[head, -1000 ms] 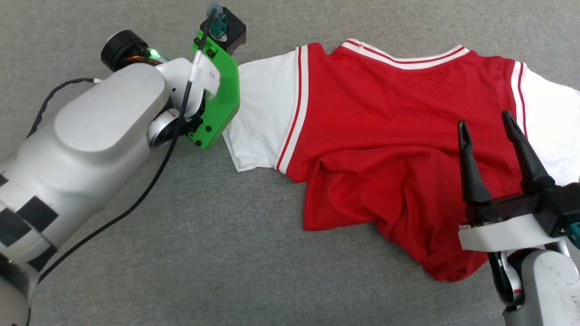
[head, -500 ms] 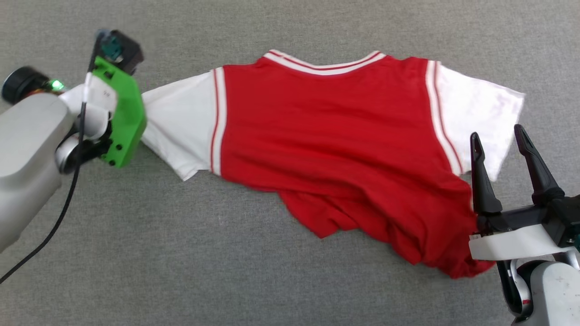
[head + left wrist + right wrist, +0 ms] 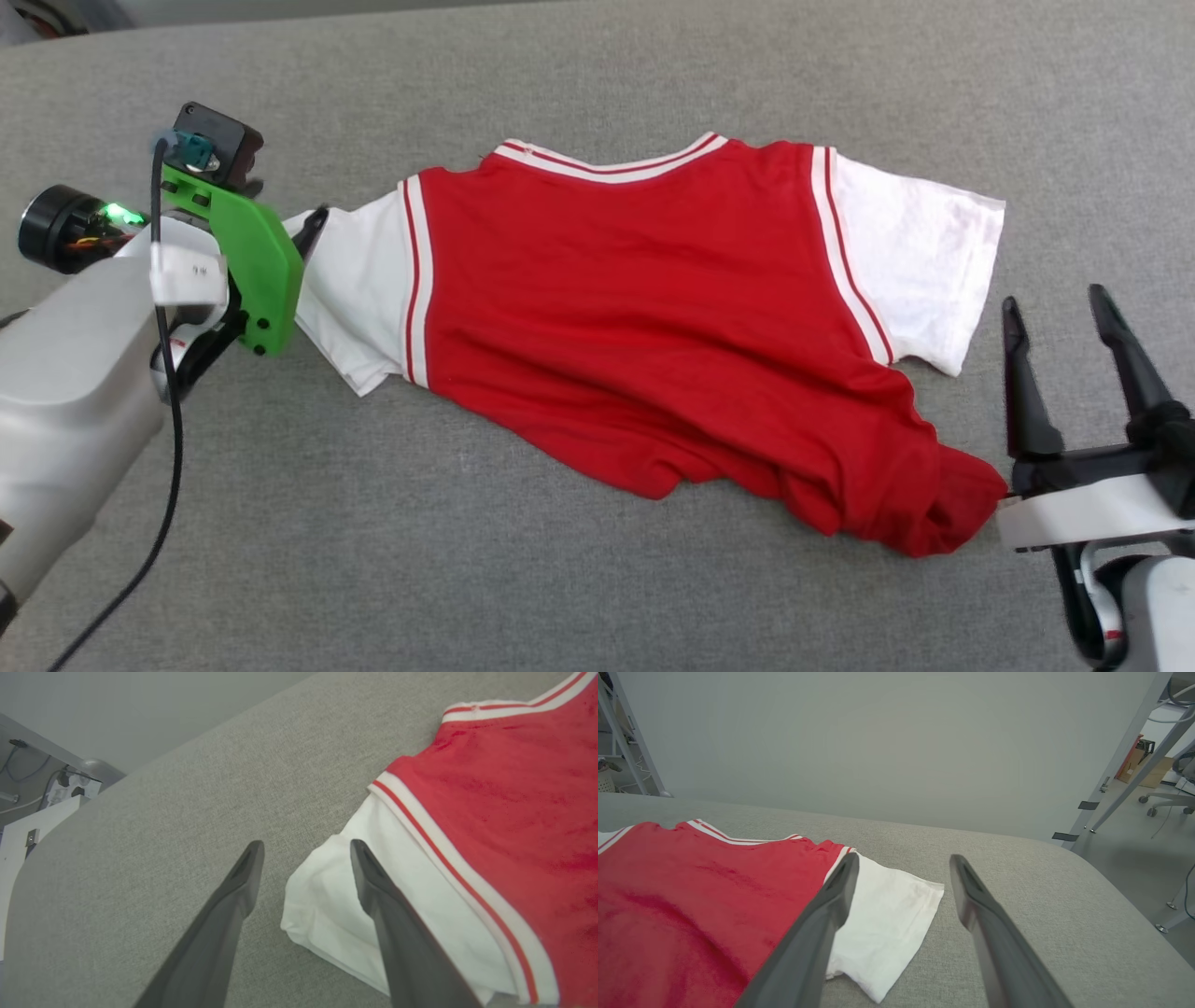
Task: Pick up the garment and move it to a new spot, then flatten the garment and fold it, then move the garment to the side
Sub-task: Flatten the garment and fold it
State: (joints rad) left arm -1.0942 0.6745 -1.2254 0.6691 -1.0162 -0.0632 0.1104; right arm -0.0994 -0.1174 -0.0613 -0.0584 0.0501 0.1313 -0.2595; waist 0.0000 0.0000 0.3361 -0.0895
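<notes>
- Head view: a red sports jersey with white sleeves and red-and-white striped trim lies spread across the middle of the frame on a grey fabric-covered worktop, its collar toward the top edge.
- One white sleeve points to the left of the frame and the other to the right. The red lower hem is rumpled and bunches into a lump at the lower right.
- The left pincer stands spread in the left wrist view and pinches nothing. Its right-hand finger sits over the white sleeve, its left-hand finger over bare worktop, and the sleeve's edge lies between them.
- The left-hand finger does not touch the cloth; I cannot tell whether the right-hand finger touches it.
- In the head view this arm comes in from the left edge, carrying a bright green bracket and a black cable.
- The right pincer is at the lower right of the head view, spread and empty, with its fingers pointing up the frame.
- Its white base sits just beside the bunched red hem.
- The right wrist view shows the jersey at lower left, with a white sleeve reaching under the left-hand finger.
</notes>
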